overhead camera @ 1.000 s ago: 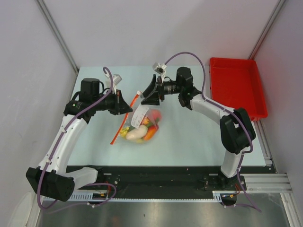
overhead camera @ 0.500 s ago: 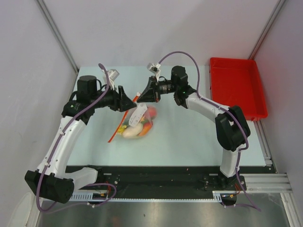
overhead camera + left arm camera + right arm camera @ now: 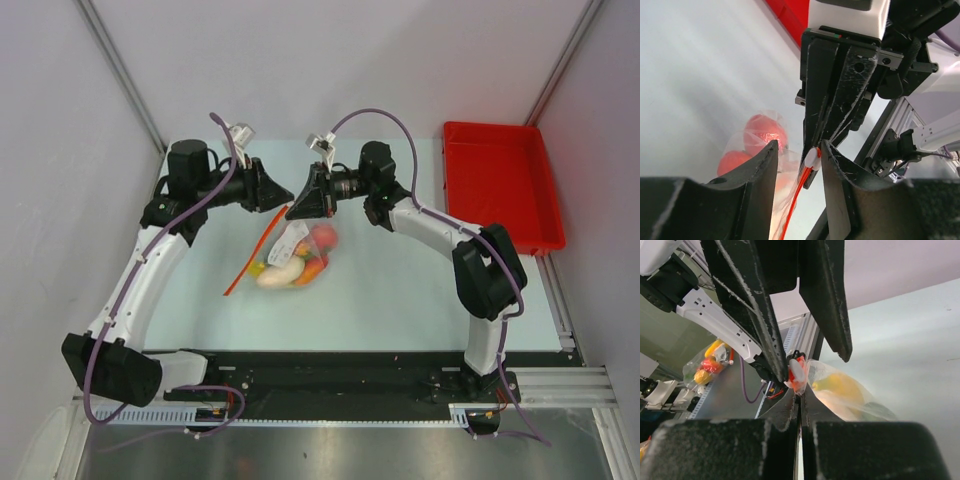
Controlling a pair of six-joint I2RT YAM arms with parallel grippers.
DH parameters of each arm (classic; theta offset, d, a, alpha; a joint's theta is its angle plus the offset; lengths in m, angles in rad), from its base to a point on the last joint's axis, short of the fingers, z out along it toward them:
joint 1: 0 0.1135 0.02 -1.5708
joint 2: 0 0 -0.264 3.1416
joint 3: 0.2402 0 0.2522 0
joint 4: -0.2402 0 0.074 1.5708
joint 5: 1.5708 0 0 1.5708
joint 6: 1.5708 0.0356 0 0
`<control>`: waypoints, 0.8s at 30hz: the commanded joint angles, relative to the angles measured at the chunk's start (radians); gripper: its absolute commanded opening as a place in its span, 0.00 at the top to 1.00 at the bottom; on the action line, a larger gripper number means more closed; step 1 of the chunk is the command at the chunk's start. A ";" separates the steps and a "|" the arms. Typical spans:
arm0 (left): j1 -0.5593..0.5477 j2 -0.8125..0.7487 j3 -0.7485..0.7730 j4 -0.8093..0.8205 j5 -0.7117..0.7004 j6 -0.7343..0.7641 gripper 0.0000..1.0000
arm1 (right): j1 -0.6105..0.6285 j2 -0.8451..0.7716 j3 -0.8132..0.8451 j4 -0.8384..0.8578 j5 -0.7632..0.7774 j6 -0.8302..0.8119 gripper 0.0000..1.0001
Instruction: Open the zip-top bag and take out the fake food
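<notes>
The zip-top bag [image 3: 292, 252] hangs clear and crinkly between both arms, its red-orange zip strip [image 3: 250, 262] trailing down to the left. My right gripper [image 3: 800, 399] is shut on the bag's top corner, just under the white slider [image 3: 796, 372]. My left gripper [image 3: 799, 148] is open with its jaws on either side of that slider [image 3: 812, 157], which rests against the right-hand finger [image 3: 836, 170]. The fake food [image 3: 293, 267] fills the bag: a white radish, red pieces [image 3: 760, 134] and a yellow piece [image 3: 841, 385]. From above, the left gripper [image 3: 279, 195] and the right gripper [image 3: 296, 208] meet tip to tip.
A rigid red tray [image 3: 500, 185] stands at the back right of the pale table [image 3: 400, 290]. Grey walls close in the left and right sides. Another small bag of toy pieces [image 3: 709, 369] shows beyond the table's edge in the right wrist view.
My right gripper has shut on the bag's corner and my left gripper has let go and opened. My left gripper has risen and shifted slightly toward the back; my right gripper and the bag have barely moved.
</notes>
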 commanded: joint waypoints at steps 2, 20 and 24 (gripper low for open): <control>-0.006 -0.008 0.045 0.008 0.054 0.045 0.57 | 0.001 0.002 0.031 0.100 -0.013 0.052 1.00; -0.006 -0.051 0.007 -0.019 0.068 0.063 0.60 | -0.007 0.060 0.032 0.295 -0.033 0.234 1.00; -0.006 -0.054 0.004 -0.027 0.077 0.071 0.59 | -0.012 0.063 0.031 0.306 -0.024 0.247 1.00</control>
